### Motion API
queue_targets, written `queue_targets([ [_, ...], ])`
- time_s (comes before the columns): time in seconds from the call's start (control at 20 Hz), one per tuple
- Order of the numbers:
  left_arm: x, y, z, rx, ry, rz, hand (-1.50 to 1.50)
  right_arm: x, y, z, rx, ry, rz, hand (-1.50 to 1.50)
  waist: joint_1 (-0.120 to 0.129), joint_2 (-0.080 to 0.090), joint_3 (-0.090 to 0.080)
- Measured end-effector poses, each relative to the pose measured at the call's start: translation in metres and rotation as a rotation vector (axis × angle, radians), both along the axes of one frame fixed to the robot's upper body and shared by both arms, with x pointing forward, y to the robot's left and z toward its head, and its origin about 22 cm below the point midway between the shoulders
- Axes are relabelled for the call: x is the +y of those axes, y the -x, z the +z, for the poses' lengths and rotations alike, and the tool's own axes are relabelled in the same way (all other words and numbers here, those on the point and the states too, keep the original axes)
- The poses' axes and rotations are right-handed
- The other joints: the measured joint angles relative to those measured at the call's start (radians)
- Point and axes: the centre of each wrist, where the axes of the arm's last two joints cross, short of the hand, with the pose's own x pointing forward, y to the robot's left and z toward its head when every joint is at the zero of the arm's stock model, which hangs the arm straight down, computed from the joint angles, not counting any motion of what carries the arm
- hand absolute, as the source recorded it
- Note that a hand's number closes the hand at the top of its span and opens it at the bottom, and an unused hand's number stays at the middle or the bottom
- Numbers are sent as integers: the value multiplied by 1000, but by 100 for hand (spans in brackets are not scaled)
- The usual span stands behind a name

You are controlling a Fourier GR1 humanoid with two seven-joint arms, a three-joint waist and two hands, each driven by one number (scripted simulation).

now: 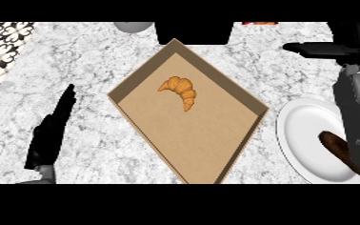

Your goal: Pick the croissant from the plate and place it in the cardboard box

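The golden croissant (181, 91) lies on the floor of the open cardboard box (211, 143), in its far half, with no hand touching it. The box sits cornerwise in the middle of the marble counter. To the right stands the white plate (302, 128), with a dark brown oblong thing (336, 147) on it. My right hand (320, 49) hovers open beyond the plate at the upper right, fingers pointing left and holding nothing; its grey forearm (348, 105) crosses over the plate's right side. At the left edge my left hand (48, 133) rests shut, fingers straight.
Behind the box's far corner stands a black block (193, 32), with a grey round object (134, 26) to its left and a red-orange thing (260, 23) to its right. A patterned patch (14, 35) fills the top left corner.
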Motion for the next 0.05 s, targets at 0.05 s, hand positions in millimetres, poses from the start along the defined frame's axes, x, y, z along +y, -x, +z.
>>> queue_targets([
  [0.05,-4,0,0,1,-1,1,0,-16,3,1,-4,-1,3,-150,2,1,0],
])
